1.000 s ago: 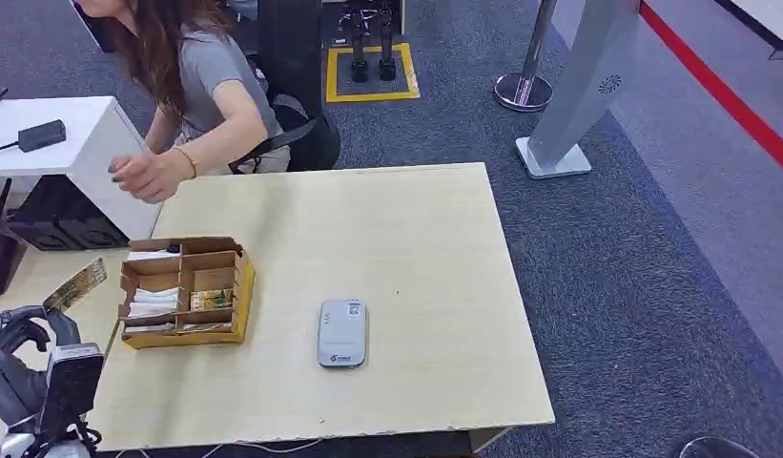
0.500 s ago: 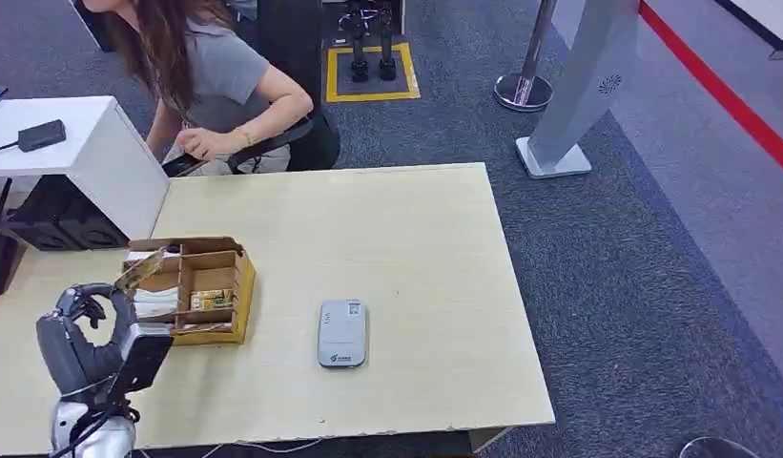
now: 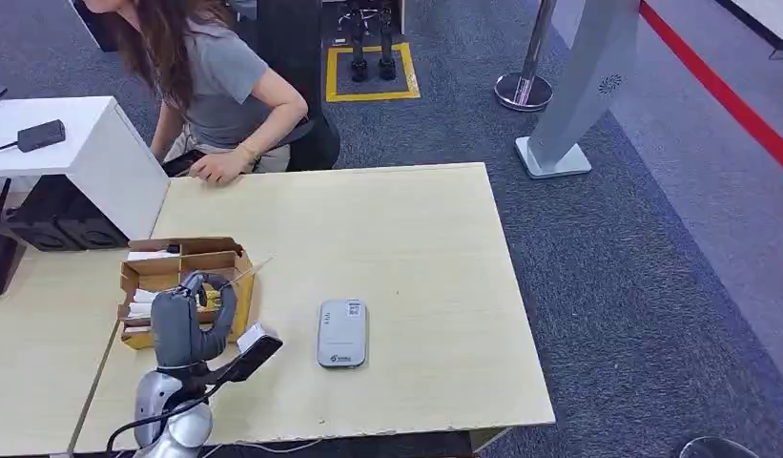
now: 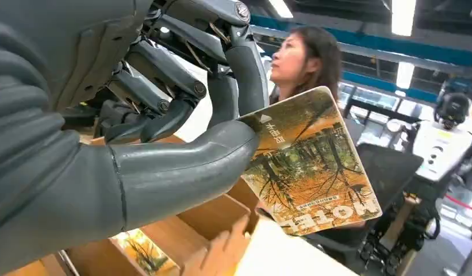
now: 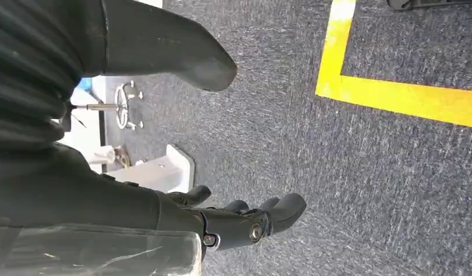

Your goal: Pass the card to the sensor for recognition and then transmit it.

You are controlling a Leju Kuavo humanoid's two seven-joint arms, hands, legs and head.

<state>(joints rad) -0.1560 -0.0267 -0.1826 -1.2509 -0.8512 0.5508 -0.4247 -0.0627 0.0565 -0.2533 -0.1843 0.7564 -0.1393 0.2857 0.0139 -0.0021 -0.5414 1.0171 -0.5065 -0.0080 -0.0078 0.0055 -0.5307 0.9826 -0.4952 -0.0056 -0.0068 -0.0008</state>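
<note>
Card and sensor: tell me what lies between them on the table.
Head view: bare table top separates the card, pinched in the left hand, from the sensor.

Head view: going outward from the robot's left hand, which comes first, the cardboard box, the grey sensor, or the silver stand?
From the left hand:
1. Cardboard box, right behind the hand.
2. Grey sensor, on the table to the right.
3. Silver stand, on the carpet past the table's far corner.

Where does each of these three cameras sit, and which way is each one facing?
Head view: high on the robot, looking down at the table, card reader and cardboard box; left hand shows.
Left wrist view: behind the left hand, which pinches the card.
Right wrist view: on the hanging arm, facing the carpet; right hand shows.
Head and left wrist views share hand, card, box and person.
</note>
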